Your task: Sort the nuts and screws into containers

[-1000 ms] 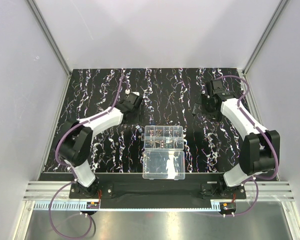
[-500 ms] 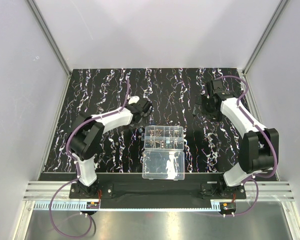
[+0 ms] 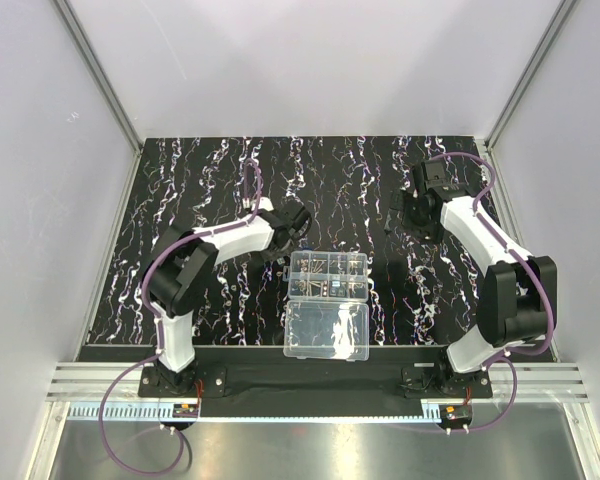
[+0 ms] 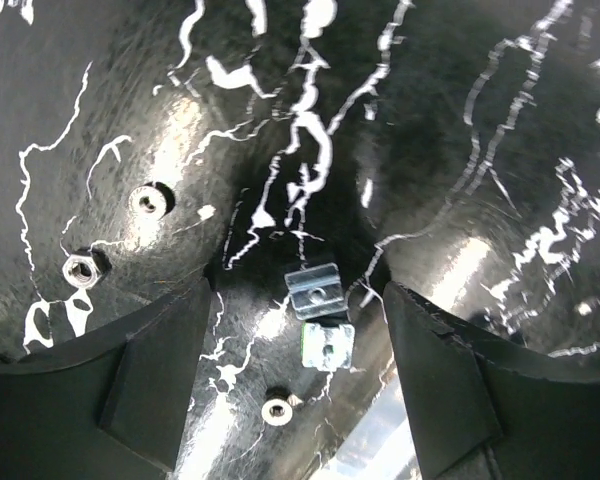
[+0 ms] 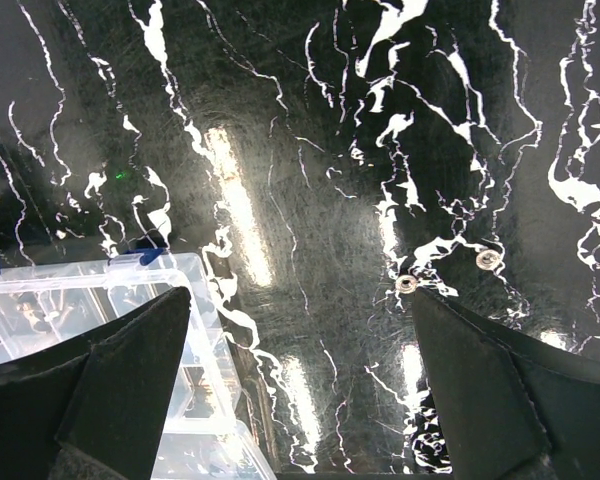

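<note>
Currently: left hand (image 4: 295, 300), released, fingers (image 4: 150, 380) wide; I log two square nuts (image 4: 315, 287) on the desk (image 4: 480, 150), centred between them, directly below.

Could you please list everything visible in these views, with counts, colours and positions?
mat: one, black with white-purple streaks, covers the table.
organizer box: one, clear, open at the mat's near middle; the bits in its cells are too small to count.
hex nut: one, silvery, on the mat left of the left gripper.
round nuts: two, silvery, one near the hex nut, one between the fingers.
square nuts: two, silvery, side by side between the left fingers.
small nuts: two, silvery, on the mat by the right gripper.
arms: two, white and black, purple cables.
left gripper: black, open.
right gripper: black, open.
</note>
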